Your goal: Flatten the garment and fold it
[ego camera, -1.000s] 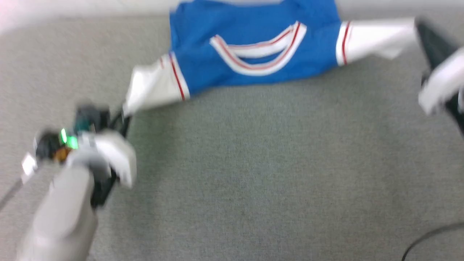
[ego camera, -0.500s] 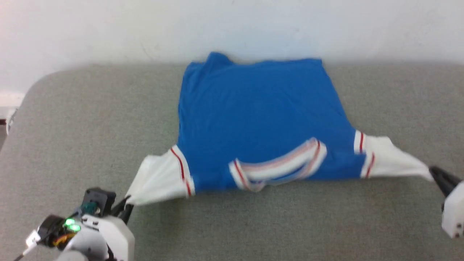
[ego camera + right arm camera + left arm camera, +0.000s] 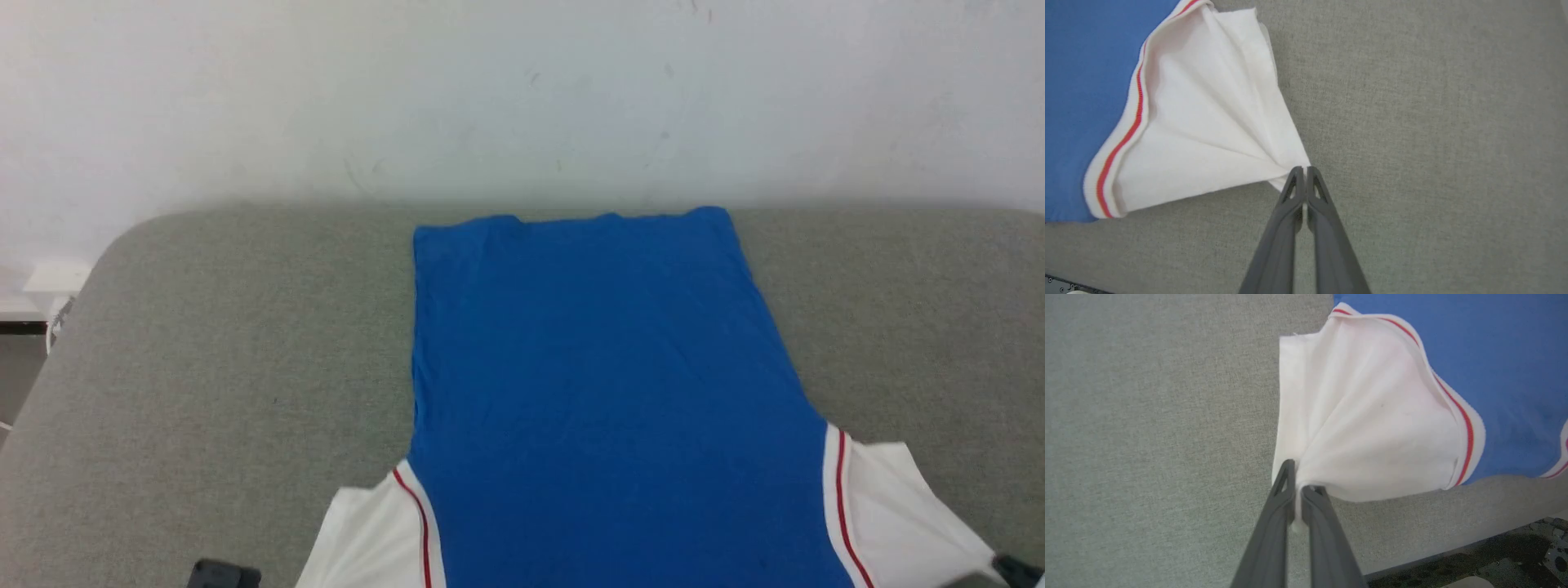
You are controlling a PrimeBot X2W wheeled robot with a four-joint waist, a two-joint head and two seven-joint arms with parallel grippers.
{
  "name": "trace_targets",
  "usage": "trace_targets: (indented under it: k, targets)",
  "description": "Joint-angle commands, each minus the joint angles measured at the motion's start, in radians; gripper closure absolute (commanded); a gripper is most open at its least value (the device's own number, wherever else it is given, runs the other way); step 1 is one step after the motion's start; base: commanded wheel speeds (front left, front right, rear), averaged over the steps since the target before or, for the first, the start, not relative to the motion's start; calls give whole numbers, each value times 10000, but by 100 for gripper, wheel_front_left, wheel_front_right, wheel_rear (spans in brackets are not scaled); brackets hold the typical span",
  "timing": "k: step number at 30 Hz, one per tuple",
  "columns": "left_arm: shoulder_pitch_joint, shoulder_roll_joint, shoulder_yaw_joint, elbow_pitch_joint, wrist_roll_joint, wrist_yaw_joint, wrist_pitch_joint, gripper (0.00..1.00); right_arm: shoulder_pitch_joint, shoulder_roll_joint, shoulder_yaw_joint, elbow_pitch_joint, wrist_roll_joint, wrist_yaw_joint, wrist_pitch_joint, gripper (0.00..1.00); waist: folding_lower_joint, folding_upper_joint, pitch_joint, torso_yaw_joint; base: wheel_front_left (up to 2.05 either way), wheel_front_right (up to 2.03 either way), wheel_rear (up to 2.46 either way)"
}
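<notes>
Blue jersey knit, thin and floppy, so the shirt (image 3: 604, 392) should weigh next to nothing and bunch or stretch rather than slide as one piece. It's spread down the middle of the grey surface (image 3: 204, 367), hem at the far edge, sleeves toward the near edge. The left gripper (image 3: 1296, 494) has its fingers pinching the outer corner of the left sleeve (image 3: 1372, 416). The right gripper (image 3: 1303, 173) is pinching the tip of the right sleeve (image 3: 1208, 134). Both sleeves fan into creases from the pinch. Best grab spots, I'd guess: sleeve ends and hem corners.
</notes>
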Motion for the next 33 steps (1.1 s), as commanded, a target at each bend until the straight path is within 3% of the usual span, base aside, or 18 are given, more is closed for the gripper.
trace_targets:
  k: [1, 6, 12, 14, 25, 33]
  targets:
    - [349, 185, 81, -148, -142, 130, 177, 100, 438, -97, -342, -168, 60, -19, 407, 100, 1, -1, -109, 82, 0, 0, 0]
    - [704, 239, -110, -423, -374, 95, 674, 100, 1315, 114, -1055, -684, -65, -19, 1629, 100, 1, -1, -70, 243, 0, 0, 0]
    - [256, -91, -401, -426, -380, -79, 589, 100, 1377, 572, -1803, -1263, -462, -19, 2320, 100, 1, -1, 284, 499, 0, 0, 0]
    - [57, -219, -436, -449, -387, -111, 487, 100, 1182, 707, -2063, -1479, -551, -19, 2415, 0, 1, -1, 458, 611, 0, 0, 0]
    - [-713, -690, -765, -1256, -277, -145, 384, 100, -1233, 1270, -2610, -2880, -795, -19, 3627, 0, 1, -1, 1944, 1686, 0, 0, 0]
    - [-1348, -1196, -1280, -1888, -7, -229, 269, 100, -4797, 1428, -2323, -1824, -1257, -19, 5222, 0, 1, -1, 3433, 2865, 0, 0, 0]
